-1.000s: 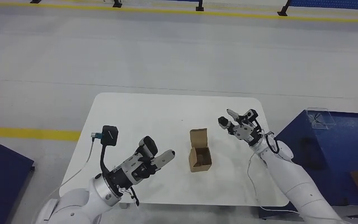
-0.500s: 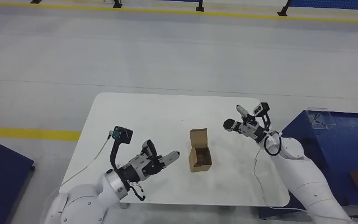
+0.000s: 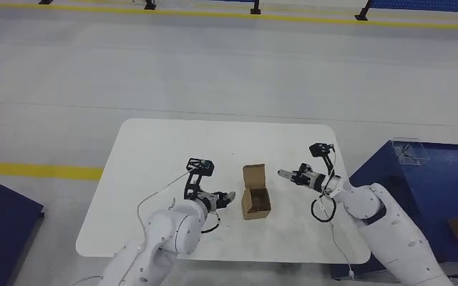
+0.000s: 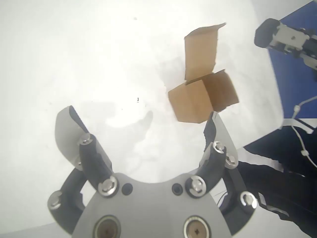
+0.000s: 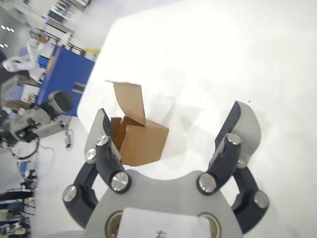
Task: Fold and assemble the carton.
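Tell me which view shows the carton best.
The right wrist view: the carton sits close, its opening and raised lid flap plain. The left wrist view shows it farther off; the top view, small, from above.

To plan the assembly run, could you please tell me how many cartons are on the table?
1. The carton stands near the middle of the table, lid flap up, between the left tool and the right tool. None looks hidden.

One carton [image 3: 255, 194]; one table [image 3: 164, 150]
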Robot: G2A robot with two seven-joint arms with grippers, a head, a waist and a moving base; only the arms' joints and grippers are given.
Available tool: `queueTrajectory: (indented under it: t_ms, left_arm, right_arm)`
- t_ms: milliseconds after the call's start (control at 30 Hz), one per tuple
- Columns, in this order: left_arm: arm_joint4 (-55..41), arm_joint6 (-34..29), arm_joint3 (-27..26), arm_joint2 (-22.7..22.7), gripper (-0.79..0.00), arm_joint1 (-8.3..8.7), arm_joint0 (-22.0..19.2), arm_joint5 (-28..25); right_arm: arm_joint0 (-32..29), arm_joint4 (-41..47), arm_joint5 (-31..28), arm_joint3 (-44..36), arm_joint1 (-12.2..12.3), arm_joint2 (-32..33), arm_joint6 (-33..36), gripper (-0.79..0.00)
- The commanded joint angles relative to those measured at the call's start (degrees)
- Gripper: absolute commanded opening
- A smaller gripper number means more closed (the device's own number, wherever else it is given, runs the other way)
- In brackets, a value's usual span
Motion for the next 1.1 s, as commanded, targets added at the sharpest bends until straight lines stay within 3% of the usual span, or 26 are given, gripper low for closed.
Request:
queueTrajectory:
  t_ms: [0,267,1067]
  left_arm:
    - [0.8,-0.8,2.7,2.3,0.000,-0.73,-1.8,0.6]
    - [1.0,0.5,11.5,8.0,0.000,-3.61,-6.8,0.1]
    - [-1.5,1.2,26.6,14.1,0.000,-10.49,-14.6,-1.8]
  right_arm:
    - [-1.1,-3.9,0.9,-1.5,0.0,-0.6,-0.1,0.000]
    - [-2.6,-8.0,2.1,-2.9,-0.6,-2.6,0.9,0.000]
    - [-2.0,-14.7,3.1,-2.5,-2.9,-6.6,0.7,0.000]
